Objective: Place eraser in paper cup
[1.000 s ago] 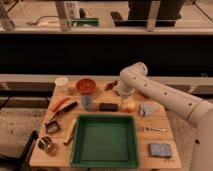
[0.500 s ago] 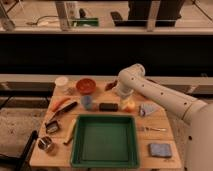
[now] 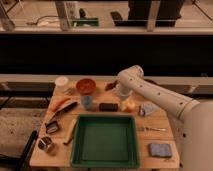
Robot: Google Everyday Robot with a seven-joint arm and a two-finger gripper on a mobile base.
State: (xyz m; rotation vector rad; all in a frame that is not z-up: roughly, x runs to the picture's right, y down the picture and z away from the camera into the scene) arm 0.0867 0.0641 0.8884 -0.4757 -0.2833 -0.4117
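The eraser (image 3: 108,106), a small flat black block, lies on the wooden table (image 3: 165,120) just behind the green tray, to the right of the small blue cup (image 3: 87,101). The white paper cup (image 3: 62,83) stands upright at the table's back left, next to the red bowl (image 3: 85,86). My gripper (image 3: 121,95) hangs from the white arm's bent wrist at the back middle of the table. It is just right of and behind the eraser and apart from it. It is far right of the paper cup.
A green tray (image 3: 80,150) fills the front middle. A yellow item (image 3: 129,105) and a pale crumpled item (image 3: 147,109) lie right of the eraser. A blue pad (image 3: 159,149), a fork (image 3: 152,129), a metal cup (image 3: 46,144), a boxy item (image 3: 51,127) and an orange-handled tool (image 3: 60,104) lie around it.
The arm's bent wrist has moved a little down and to the left, bringing the gripper closer to the eraser. The objects on the table have not moved.
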